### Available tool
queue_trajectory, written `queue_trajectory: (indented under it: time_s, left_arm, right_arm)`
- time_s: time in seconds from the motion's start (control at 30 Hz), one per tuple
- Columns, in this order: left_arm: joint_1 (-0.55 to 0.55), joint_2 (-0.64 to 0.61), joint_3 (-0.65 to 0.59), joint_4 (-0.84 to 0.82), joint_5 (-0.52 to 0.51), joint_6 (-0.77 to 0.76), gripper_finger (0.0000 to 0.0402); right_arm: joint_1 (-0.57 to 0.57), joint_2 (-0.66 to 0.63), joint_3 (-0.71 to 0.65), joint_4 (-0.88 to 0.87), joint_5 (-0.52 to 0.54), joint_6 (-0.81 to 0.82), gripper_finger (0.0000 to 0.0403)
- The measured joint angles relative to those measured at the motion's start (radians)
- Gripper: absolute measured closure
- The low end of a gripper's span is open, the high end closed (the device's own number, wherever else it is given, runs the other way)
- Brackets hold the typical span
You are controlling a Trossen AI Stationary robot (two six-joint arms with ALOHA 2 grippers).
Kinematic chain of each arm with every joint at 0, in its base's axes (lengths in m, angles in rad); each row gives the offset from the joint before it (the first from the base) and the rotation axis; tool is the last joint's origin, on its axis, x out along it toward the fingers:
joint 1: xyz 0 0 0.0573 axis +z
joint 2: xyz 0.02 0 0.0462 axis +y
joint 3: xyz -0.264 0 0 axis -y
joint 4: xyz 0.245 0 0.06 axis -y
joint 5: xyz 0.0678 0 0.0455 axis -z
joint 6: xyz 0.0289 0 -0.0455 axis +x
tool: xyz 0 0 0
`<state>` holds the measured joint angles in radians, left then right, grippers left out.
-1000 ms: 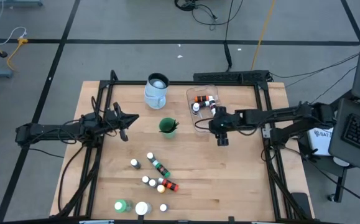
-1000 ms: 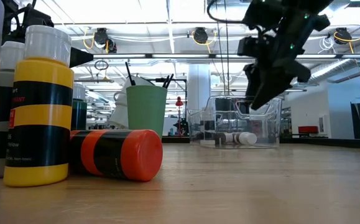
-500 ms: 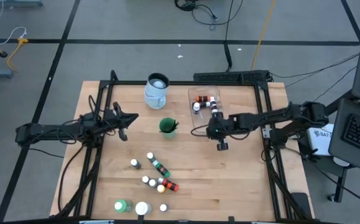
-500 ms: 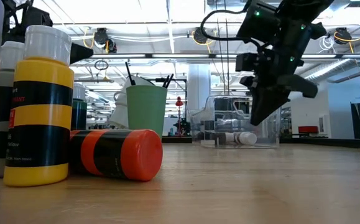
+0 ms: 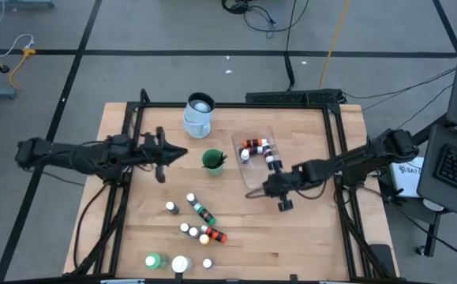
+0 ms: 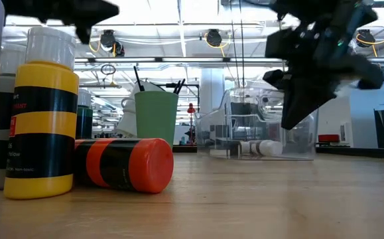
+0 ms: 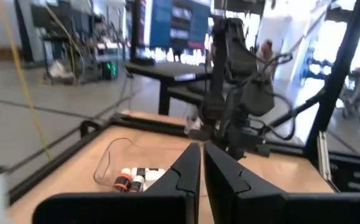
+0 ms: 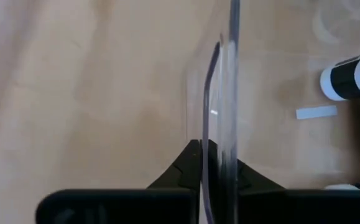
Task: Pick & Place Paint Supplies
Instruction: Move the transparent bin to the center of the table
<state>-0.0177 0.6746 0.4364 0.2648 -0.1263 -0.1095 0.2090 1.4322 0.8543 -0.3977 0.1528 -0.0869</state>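
— While my right hand stays clenched on the near wall of the clear rectangular plastic tub, what worries you on the wooden table?

— A thin wall could slip or tip, spilling the little white-capped paint bottles inside.

— Room?

— Bare wood beside you; loose bottles lie toward the front edge, near the green bottle. Your left hand, fingers pressed together, hovers near the green cup.

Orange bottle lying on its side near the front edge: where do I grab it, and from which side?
Mid-body, straight down from above, fingers spanning the width of the orange bottle: it lies flat, round side up. Keep off the end beside the upright yellow bottle. The left gripper, shut, is free; the right gripper is clamped on the wall of the clear tub.
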Motion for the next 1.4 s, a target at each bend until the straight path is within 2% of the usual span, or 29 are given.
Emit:
queue_trajectory:
  time_s: [0.13,0.3,0.5,0.73,0.93,1.17,1.4]
  left_arm:
    - [-0.073,0.198,0.150,-0.028,-0.048,-0.006,0.0381]
    - [-0.146,0.423,0.328,-0.084,-0.057,-0.006,0.0381]
    - [-0.198,0.608,0.481,-0.097,-0.057,-0.007,0.0380]
    - [-0.222,0.733,0.573,-0.137,-0.060,-0.049,0.0380]
    - [-0.246,0.832,0.629,-0.151,-0.060,-0.058,0.0380]
    - [-0.253,0.856,0.672,-0.195,-0.059,-0.054,0.0380]
    - [-0.251,0.856,0.672,-0.215,-0.059,-0.053,0.0380]
  right_arm:
    - [0.092,0.000,0.000,0.056,0.004,0.095,0.0400]
    - [0.192,-0.001,0.000,0.098,0.035,0.159,0.0401]
    - [0.274,0.026,0.000,0.099,0.061,0.226,0.0402]
    - [0.323,0.110,0.007,0.103,0.086,0.303,0.0402]
    - [0.364,0.130,0.005,0.164,0.097,0.378,0.0402]
    - [0.389,0.132,0.003,0.268,0.055,0.404,0.0402]
    - [0.381,0.132,0.002,0.275,0.003,0.391,0.0402]
